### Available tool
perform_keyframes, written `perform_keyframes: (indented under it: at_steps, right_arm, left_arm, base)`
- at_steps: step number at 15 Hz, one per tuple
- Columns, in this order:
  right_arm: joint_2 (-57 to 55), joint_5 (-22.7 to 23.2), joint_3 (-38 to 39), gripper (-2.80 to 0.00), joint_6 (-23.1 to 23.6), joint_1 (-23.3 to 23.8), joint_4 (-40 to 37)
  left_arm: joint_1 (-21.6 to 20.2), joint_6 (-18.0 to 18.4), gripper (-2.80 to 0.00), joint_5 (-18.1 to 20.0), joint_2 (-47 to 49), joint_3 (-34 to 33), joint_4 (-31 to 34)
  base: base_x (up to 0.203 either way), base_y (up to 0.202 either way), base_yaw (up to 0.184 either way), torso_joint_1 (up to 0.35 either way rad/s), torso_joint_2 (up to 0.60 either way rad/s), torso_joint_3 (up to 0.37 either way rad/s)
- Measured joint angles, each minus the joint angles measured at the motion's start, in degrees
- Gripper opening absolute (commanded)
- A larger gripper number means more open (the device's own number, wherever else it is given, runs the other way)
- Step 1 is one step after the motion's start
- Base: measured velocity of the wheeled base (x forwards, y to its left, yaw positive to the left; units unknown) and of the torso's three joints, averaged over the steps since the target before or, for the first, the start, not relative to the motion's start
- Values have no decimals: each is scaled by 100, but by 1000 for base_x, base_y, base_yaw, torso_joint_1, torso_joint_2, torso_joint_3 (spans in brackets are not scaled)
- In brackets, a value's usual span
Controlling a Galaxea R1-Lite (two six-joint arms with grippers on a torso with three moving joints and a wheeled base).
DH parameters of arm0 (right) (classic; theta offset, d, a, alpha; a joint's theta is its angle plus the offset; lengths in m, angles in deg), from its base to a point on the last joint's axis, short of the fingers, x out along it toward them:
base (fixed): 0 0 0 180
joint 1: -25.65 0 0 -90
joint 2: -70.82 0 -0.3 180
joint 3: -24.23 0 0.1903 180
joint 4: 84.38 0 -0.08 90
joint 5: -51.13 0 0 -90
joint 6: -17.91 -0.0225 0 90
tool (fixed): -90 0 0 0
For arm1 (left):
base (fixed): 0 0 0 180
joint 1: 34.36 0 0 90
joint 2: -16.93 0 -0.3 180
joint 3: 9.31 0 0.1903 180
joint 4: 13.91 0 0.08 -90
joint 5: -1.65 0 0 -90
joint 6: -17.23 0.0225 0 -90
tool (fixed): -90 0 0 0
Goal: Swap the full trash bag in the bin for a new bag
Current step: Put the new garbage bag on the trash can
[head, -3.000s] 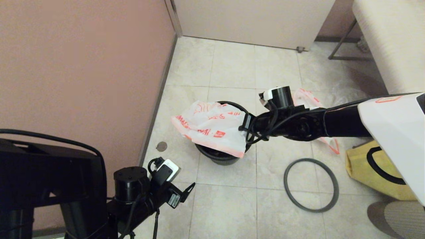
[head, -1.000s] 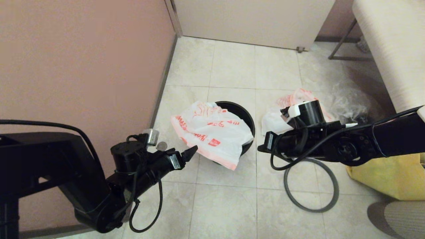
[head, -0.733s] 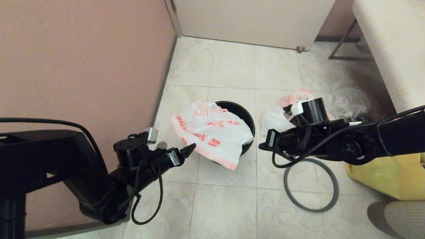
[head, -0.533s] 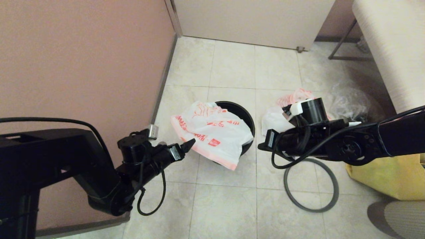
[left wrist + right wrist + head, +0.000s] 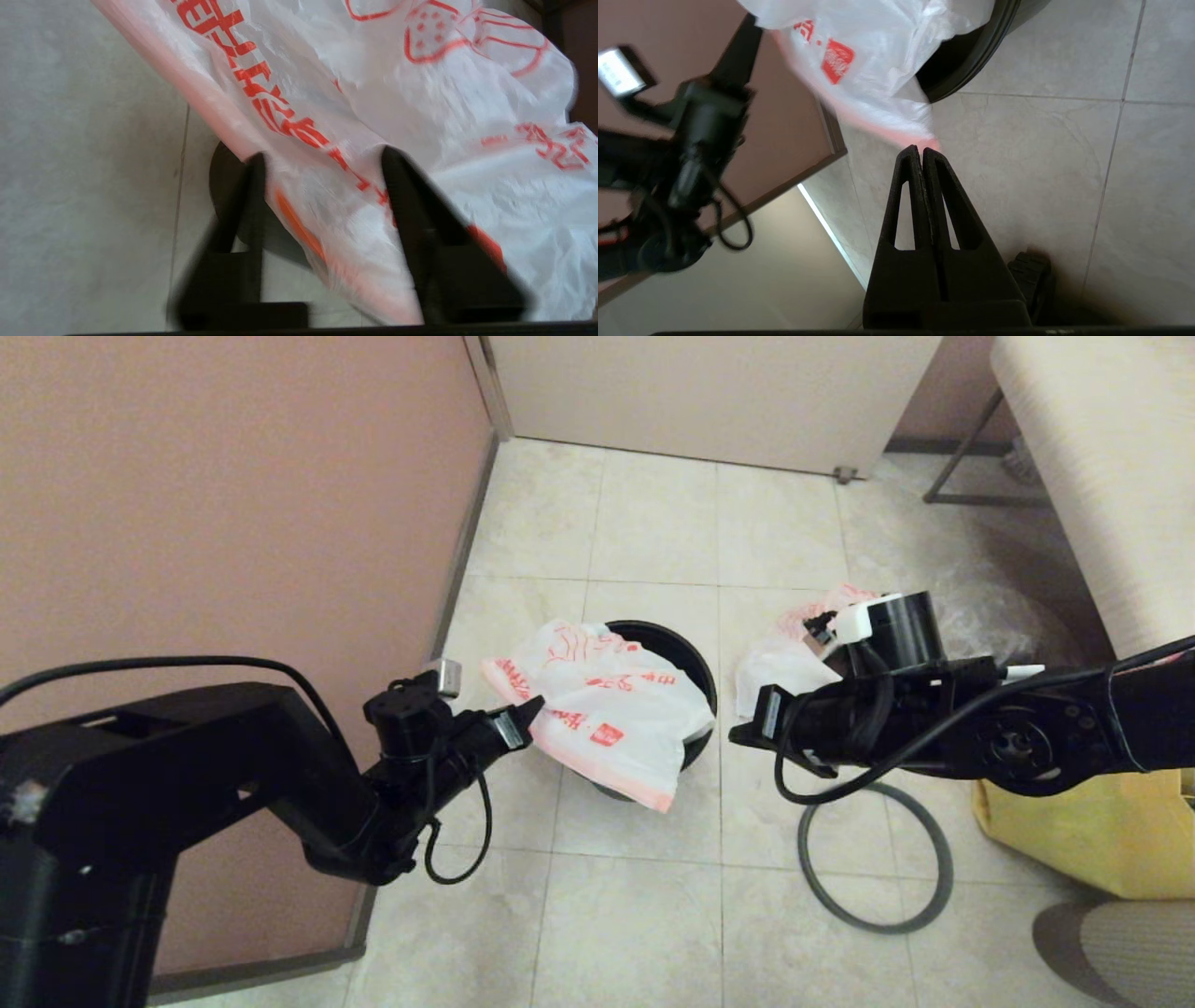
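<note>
Left end effector (image 5: 322,186) stands at the near-left edge of the new bag (image 5: 597,709), fingers (image 5: 245,205) parted with a fold of the orange-edged film lying between them; not closed on it, so no grip is confirmed. Right end effector (image 5: 922,151) is shut and empty, its tips just beside the bag's hanging corner, above the floor (image 5: 635,915). On the floor near the right arm lies the grey hoop (image 5: 875,855), off the bin. The new bag lies draped across the mouth of the bin (image 5: 695,672), spilling over its near and left sides, not yet opened into it. Further right, partly behind the right arm, sits the full trash bag (image 5: 780,663), out of the bin. A yellow bag (image 5: 1083,840) sits at far right. Assessment: the film is very light, limp and slick, and will crumple, slide and cling rather than hold shape; layers may stick together. Recommended hold is the doubled orange edge, where the material is thickest, pinched fully closed. One layer of the mouth should be taken on each side so it can be spread. Pull gently, as thin film tears and the light bin may shift or tip.
</note>
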Motion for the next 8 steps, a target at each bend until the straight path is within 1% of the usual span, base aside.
perform_keyframes:
  at_steps: [2, 3, 5, 8]
  right_arm:
    - [96, -1, 2, -280, 0, 29, -27]
    - [141, -4, 25, -280, 3, 29, -39]
    - [203, -5, 80, -280, 3, 29, -58]
    - [249, -7, 135, -280, -3, -6, -55]
  left_arm:
    - [29, -11, -280, -5, 121, 330, 372]
    - [47, -10, -280, -18, 157, 357, 406]
    - [52, -11, -280, -27, 156, 225, 398]
    - [57, -5, -280, -40, 16, -194, 395]
  base:
    - [0, 0, 0, 0, 0, 0]
    - [0, 0, 0, 0, 0, 0]
    - [0, 0, 0, 0, 0, 0]
    - [0, 0, 0, 0, 0, 0]
